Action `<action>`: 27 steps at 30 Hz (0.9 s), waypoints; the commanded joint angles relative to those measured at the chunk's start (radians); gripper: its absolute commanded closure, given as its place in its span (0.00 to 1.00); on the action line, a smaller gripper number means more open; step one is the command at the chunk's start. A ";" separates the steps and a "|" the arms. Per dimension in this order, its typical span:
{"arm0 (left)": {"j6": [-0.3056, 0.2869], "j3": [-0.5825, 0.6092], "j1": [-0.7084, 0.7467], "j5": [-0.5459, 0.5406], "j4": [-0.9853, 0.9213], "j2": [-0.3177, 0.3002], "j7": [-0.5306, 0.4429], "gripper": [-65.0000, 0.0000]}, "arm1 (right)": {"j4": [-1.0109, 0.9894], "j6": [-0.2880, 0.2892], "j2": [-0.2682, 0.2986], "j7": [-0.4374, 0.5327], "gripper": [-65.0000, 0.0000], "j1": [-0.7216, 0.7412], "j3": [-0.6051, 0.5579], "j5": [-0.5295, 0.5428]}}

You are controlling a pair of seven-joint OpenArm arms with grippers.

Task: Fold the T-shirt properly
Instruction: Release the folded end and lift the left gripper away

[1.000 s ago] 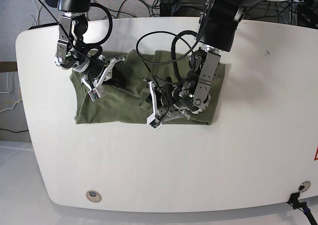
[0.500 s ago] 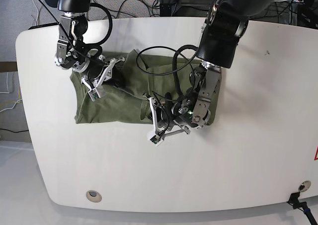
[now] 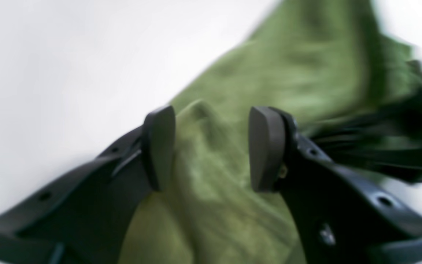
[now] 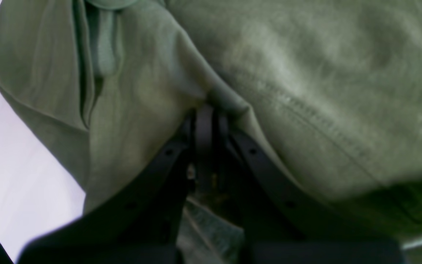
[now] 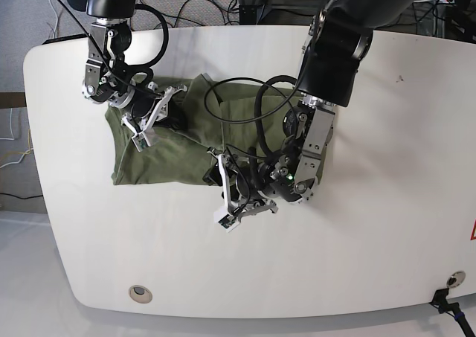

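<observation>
- The T-shirt (image 5: 160, 155) is being kept on the white table (image 5: 387, 225), bunched up olive green, spread out between the two grippers and running under both of them.
- A raised fold of the T-shirt (image 3: 211, 146) is being straddled by the left gripper (image 3: 211, 148); in the left wrist view the two dark pads are sitting well apart with cloth humped up in the gap. That view is pretty blurry, so whether the pads are actually touching the fabric can't be told.
- In the base view the left gripper (image 5: 234, 203) is being held at the near edge of the shirt, its white-tipped fingers poking out over bare table just past the hem.
- A pinch of the T-shirt (image 4: 306, 73) is being clamped by the right gripper (image 4: 205, 113); the jaws are closed tight together and fabric is being gathered into a pucker right at the tips. A stitched hem line is being shown just to the right of those tips, and a folded flap of cloth off to their left.
- In the base view the right gripper (image 5: 149, 121) is being planted on the far left part of the shirt, well apart from the left gripper.
- Black cables (image 5: 245, 106) are being draped over the shirt behind the left gripper.
</observation>
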 commanded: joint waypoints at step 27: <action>0.025 -0.270 0.311 -0.286 0.259 -0.376 0.040 0.90 | -0.007 -0.013 0.007 -0.085 1.00 -0.006 -0.003 -0.072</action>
